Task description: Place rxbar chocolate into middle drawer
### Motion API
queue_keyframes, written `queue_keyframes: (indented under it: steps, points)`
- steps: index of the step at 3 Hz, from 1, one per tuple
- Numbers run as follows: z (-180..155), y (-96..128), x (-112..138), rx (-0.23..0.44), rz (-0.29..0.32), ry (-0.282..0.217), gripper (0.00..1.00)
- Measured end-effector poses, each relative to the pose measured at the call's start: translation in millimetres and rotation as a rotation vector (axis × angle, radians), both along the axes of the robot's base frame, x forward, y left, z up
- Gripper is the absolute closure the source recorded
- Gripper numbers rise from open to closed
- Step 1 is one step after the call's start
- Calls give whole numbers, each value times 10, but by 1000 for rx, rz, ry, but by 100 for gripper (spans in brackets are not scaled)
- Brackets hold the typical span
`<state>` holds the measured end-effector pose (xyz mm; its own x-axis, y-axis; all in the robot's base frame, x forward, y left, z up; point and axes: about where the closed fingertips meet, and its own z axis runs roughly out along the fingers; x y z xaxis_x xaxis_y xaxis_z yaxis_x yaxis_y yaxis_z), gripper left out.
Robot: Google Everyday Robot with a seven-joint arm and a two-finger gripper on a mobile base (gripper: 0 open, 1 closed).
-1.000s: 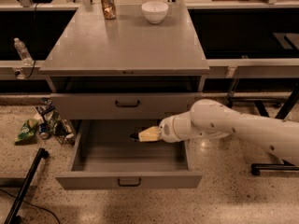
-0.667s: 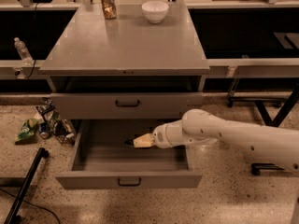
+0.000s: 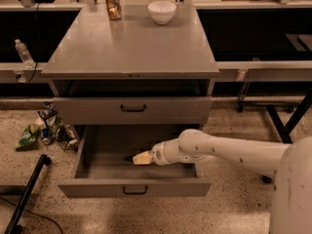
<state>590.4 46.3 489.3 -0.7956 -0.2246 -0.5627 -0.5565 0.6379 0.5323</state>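
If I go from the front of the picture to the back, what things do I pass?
Open middle drawer, its front → gripper, low inside that drawer → upper drawer front → white bowl on top.

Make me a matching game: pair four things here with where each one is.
Things:
1. orange drink can
2. white round bowl
3. robot's cream hand
4. clear plastic bottle

Places:
A. inside the open lower grey metal drawer
B. off the grey cabinet, at the picture's left
C. cabinet top, back left
D. cabinet top, back middle

Pairs: 1-C, 2-D, 3-A, 4-B
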Motion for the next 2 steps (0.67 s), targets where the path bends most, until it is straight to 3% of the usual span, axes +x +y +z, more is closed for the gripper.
queue_keyframes:
  steps: [1,2]
  points:
    - [-271,125,237,-22,-12,-14,84]
    - [-453,286,468,-41,-19,-28,61]
